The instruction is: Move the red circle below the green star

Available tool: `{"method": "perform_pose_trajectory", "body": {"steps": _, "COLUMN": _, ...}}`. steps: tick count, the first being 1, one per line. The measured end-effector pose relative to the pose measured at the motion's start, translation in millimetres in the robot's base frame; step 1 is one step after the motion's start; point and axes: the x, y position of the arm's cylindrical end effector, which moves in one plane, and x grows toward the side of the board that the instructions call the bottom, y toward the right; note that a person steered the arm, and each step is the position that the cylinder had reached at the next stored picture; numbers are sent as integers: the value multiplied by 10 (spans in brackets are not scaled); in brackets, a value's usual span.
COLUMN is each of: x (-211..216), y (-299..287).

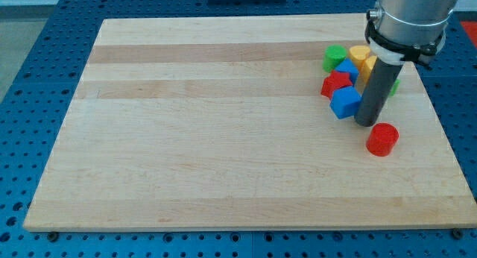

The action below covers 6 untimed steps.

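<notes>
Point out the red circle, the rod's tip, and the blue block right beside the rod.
red circle [382, 139], camera view, middle of its top face.
my tip [366, 123], camera view, very end of the rod, just up-left of the red circle.
blue block [345, 101], camera view, its top face, at the rod's left.

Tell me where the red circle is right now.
The red circle sits alone at the view's right, just below and right of my tip, below the block cluster.

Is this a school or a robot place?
Probably a robot lab: a wooden board lies on a blue table full of holes, and my tip pushes toy blocks like the red circle.
</notes>
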Motion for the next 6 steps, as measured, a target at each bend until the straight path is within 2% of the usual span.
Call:
{"method": "perform_pose_trajectory", "body": {"steps": 2, "x": 455, "y": -75}}
{"method": "perform_pose_trajectory", "body": {"steps": 4, "x": 602, "y": -638}}
{"method": "perform_pose_trajectory", "body": {"steps": 5, "x": 958, "y": -546}}
{"method": "perform_pose_trajectory", "body": {"steps": 6, "x": 1166, "y": -107}}
